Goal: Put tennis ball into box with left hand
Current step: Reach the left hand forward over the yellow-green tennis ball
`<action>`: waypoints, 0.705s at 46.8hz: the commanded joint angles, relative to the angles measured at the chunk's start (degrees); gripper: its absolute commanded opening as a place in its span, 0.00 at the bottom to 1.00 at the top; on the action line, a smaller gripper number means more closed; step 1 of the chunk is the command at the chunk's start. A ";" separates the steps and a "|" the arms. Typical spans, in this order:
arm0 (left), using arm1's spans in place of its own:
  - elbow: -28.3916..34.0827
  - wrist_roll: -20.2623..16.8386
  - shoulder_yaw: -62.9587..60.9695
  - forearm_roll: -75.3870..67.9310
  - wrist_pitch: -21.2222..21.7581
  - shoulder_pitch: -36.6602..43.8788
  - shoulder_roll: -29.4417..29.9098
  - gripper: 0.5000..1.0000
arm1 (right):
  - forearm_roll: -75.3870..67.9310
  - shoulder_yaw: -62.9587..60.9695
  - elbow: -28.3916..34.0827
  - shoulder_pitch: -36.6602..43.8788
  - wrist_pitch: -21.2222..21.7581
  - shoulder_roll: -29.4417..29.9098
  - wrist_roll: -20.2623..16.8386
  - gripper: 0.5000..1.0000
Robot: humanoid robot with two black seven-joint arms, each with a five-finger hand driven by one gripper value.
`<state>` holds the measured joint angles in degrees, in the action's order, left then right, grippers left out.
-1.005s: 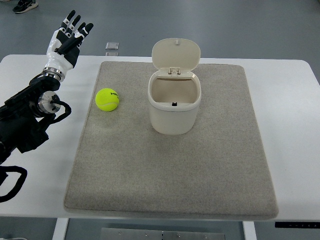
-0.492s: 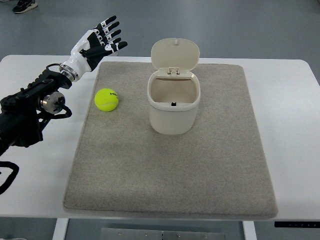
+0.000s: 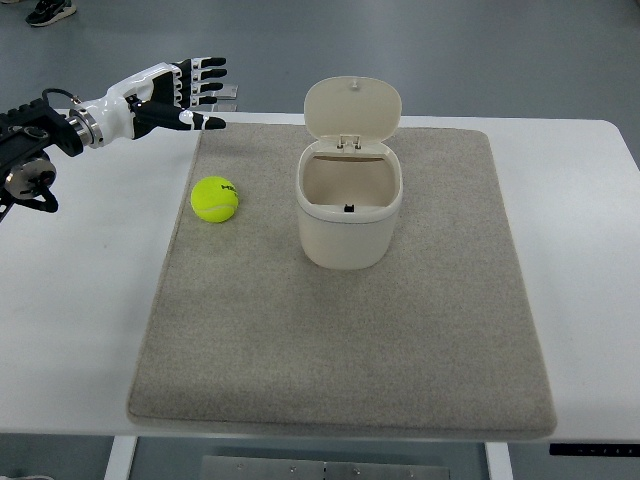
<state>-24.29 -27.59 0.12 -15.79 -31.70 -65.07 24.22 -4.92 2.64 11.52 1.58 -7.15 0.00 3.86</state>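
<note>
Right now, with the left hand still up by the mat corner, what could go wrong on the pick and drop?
1. The tennis ball lies free on the mat; a glancing touch from the open left robot hand may roll it away.
2. The box is light-looking with its lid upright; the arm could clip it and tip or close it.

A yellow-green ball (image 3: 214, 198) lies on the mat, left of the box (image 3: 348, 207). The cream box stands upright, its lid hinged open, inside empty.
</note>
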 commanded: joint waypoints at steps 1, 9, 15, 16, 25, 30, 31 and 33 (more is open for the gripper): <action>0.03 -0.09 -5.03 -1.87 -1.69 -2.51 0.92 0.98 | 0.00 0.00 0.00 0.00 0.03 0.00 0.00 0.80; -0.06 -0.18 -8.82 -11.62 -2.40 -6.74 1.62 0.98 | 0.00 0.00 0.00 0.00 0.03 0.00 0.00 0.80; -0.06 -0.18 -9.00 -14.53 -3.30 -7.62 1.62 0.98 | 0.00 0.00 0.00 0.00 -0.05 0.00 0.00 0.80; -0.06 -0.18 -9.00 -14.53 -3.30 -7.62 1.62 0.98 | 0.00 0.00 0.00 0.00 -0.05 0.00 0.00 0.80; -0.15 -0.27 -9.97 -18.04 -3.30 -7.00 1.01 0.98 | 0.00 0.00 0.00 0.00 -0.05 0.00 0.00 0.80; -0.15 -0.36 -9.97 -23.58 -3.30 -6.92 0.92 0.98 | 0.00 0.00 0.00 0.00 0.03 0.00 0.00 0.80; -0.23 -0.44 -9.97 -24.46 -3.30 -6.92 0.92 0.98 | 0.00 0.00 0.00 0.00 0.03 0.00 0.00 0.80; -0.23 -0.53 -9.97 -26.21 -3.30 -7.09 0.92 0.97 | 0.00 0.00 0.00 0.00 -0.05 0.00 0.00 0.80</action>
<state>-24.46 -27.94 -9.85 -39.25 -35.01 -71.99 25.15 -4.92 2.63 11.51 1.59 -7.17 0.00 3.87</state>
